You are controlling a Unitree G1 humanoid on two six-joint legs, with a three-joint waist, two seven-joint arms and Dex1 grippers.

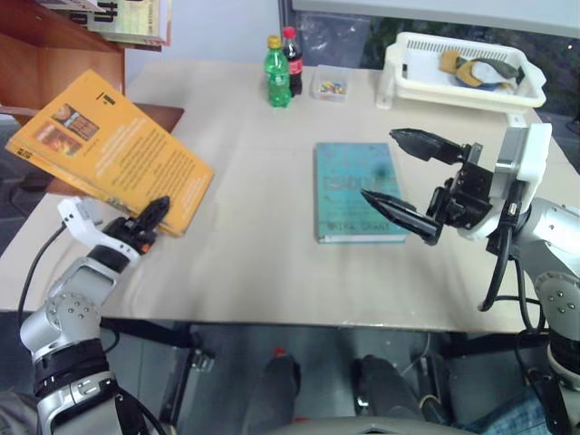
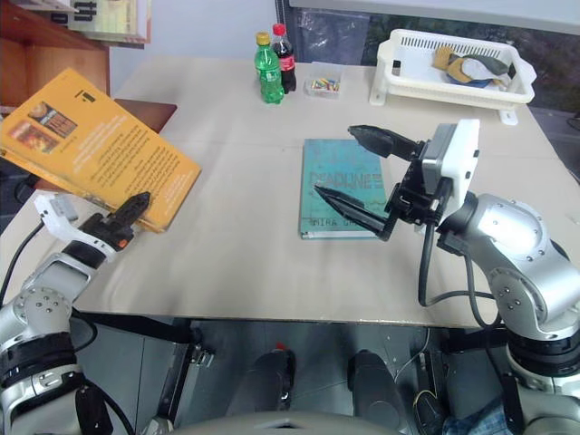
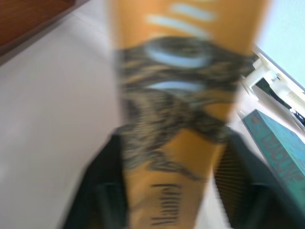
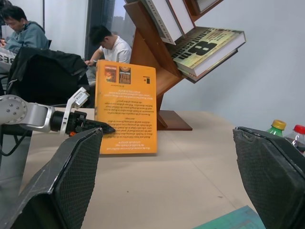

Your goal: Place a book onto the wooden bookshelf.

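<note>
Opening around the lower part of the book's spine, the left gripper (image 1: pixel 149 222) is seen with a finger beside each cover. The book stands upright at the table's (image 1: pixel 254 263) left side, back cover towards the right gripper, just before the bookshelf (image 1: pixel 50 63). In the right wrist view the book is shown standing upright on the table, with stacked books (image 4: pixel 205 47) on a slanted shelf behind it and two seated people (image 4: pixel 112 47) beyond. The book's dark-patterned spine is shown between the two fingers in the left wrist view.

The right gripper (image 1: pixel 412 186) is held spread wide and empty above a teal book (image 1: pixel 353 190) lying flat at mid-table. Two bottles (image 1: pixel 283 68), a small clear box (image 1: pixel 330 83) and a white basket (image 1: pixel 462 72) are set along the far edge, well apart from both grippers.
</note>
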